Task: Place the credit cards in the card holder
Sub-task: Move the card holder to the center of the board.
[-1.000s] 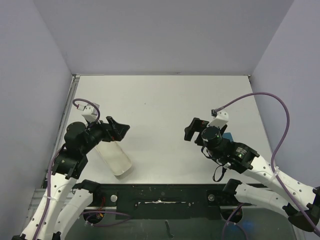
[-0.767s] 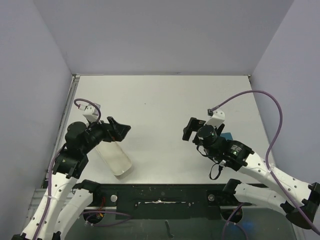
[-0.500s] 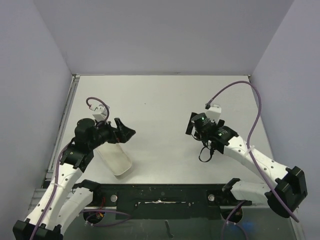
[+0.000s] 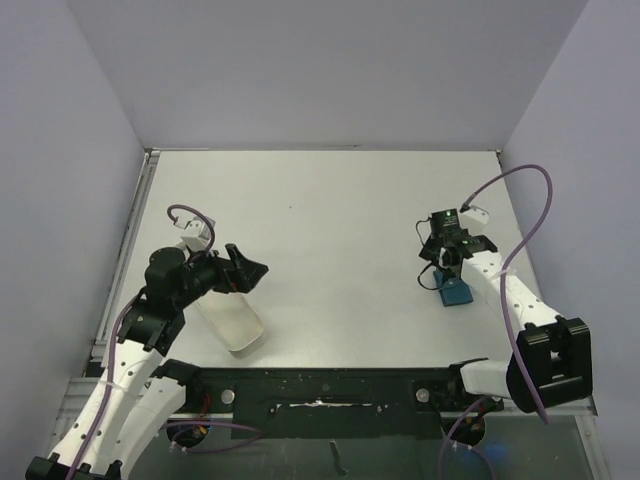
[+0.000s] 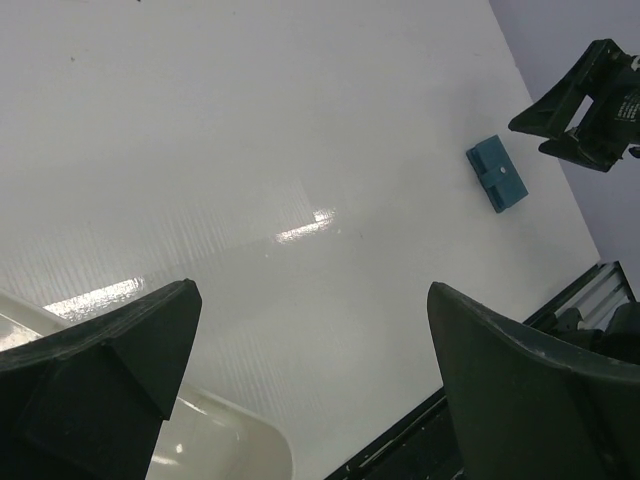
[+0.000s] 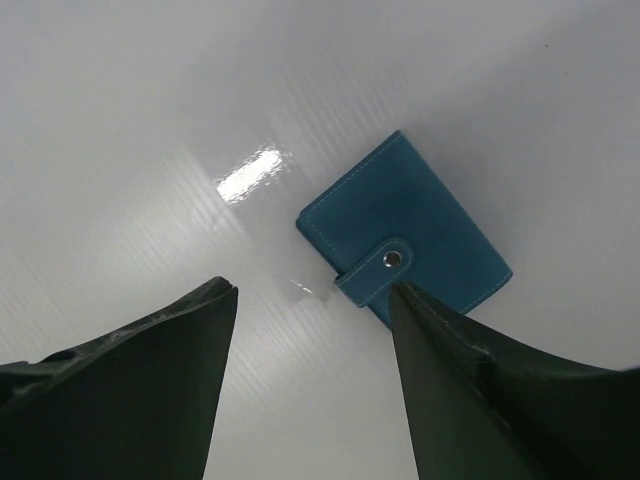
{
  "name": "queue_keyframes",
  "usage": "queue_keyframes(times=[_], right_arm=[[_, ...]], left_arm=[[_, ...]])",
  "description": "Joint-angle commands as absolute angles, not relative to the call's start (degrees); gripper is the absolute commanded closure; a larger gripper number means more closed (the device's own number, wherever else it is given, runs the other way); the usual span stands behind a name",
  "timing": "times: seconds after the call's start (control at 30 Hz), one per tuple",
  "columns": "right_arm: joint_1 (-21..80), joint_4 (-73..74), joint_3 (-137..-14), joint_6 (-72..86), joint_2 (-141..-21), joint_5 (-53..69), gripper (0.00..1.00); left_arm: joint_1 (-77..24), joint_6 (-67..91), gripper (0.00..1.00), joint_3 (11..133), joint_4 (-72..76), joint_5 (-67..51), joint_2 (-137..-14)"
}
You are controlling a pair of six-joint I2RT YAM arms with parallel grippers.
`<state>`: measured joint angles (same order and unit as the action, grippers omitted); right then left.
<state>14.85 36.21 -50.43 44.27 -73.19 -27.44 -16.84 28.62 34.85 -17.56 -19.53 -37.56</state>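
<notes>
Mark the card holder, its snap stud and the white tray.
card holder [image 6: 425, 215]: right wrist view, on its teal cover.
snap stud [image 6: 392, 259]: right wrist view, on the stud's centre.
white tray [image 4: 238, 325]: top view, on its bare inside.

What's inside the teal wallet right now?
Can't see in: the wallet lies closed on the table, strap snapped shut. Only its teal cover shows; anything inside is hidden.

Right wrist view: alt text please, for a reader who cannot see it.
A closed teal card holder lies flat on the white table, its strap tab fastened by a pale snap stud. The right pincer shows at the bottom edge, its two dark fingers spread apart, holding nothing.
</notes>
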Motion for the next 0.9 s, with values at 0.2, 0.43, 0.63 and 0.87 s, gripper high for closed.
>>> queue_keyframes(times=[0.2, 0.43, 0.63, 0.87], right_arm=[[1.9, 30.3, -43.5, 47.5, -72.8, -19.5, 0.35], [0.1, 25.9, -40.1, 47.4, -72.8, -17.9, 0.36], [-0.1, 23.5, -41.2, 45.2, -77.8, -14.4, 0.35], [4.3, 21.5, -43.8, 35.5, -83.0, -7.8, 0.37]], left_arm=[[-17.1, 25.7, 0.02, 34.7, -14.7, -19.7, -35.3], [-17.1, 25.2, 0.02, 34.4, -14.2, -20.0, -34.5], [-17.1, 24.9, 0.02, 34.3, -14.2, -20.2, -34.5], [-17.1, 24.6, 0.02, 34.2, -14.3, -20.1, -33.9]])
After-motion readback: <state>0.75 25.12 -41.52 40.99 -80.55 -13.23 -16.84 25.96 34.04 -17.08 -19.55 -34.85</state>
